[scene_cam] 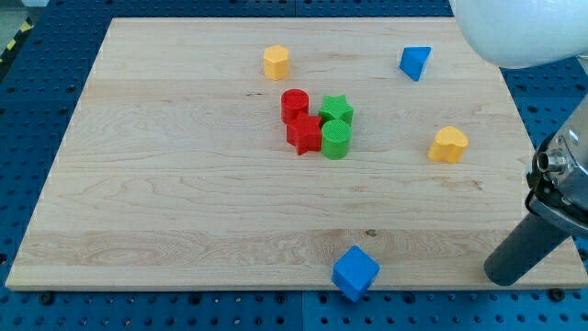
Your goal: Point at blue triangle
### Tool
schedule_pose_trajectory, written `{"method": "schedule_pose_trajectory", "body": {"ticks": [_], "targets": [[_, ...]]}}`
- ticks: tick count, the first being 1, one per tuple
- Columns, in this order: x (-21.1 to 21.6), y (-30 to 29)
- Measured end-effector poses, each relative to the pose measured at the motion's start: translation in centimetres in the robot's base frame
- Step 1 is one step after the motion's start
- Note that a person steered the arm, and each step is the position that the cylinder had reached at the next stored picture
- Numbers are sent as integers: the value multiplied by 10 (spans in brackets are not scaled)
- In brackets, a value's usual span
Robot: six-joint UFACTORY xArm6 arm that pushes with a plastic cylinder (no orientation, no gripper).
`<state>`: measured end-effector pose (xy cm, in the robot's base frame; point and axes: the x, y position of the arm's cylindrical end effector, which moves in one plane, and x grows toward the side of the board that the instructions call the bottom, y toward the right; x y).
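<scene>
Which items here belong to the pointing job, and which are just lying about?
Job:
blue triangle
my tip, far from it at the view's bottom right

Lying about:
blue cube
yellow hexagon
yellow heart
red cylinder
red star
green star
green cylinder

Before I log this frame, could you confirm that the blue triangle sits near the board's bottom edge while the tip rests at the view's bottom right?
Not quite: the camera view shows the blue triangle near the board's top edge, toward the view's right. The block at the bottom edge is the blue cube. My tip does rest at the view's bottom right.

Two blue [415, 62], red [294, 104], green [335, 109], yellow [276, 62] blocks
</scene>
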<state>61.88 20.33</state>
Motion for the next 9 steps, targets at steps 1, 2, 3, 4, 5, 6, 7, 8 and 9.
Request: {"method": "schedule_pose_trajectory", "body": {"ticks": [1,2,3,4,5,6,7,8,9], "targets": [[-19,-14],[-71,14],[-142,21],[-211,30],[-267,29],[-279,29],[-330,29],[-371,23],[-415,-15]]}}
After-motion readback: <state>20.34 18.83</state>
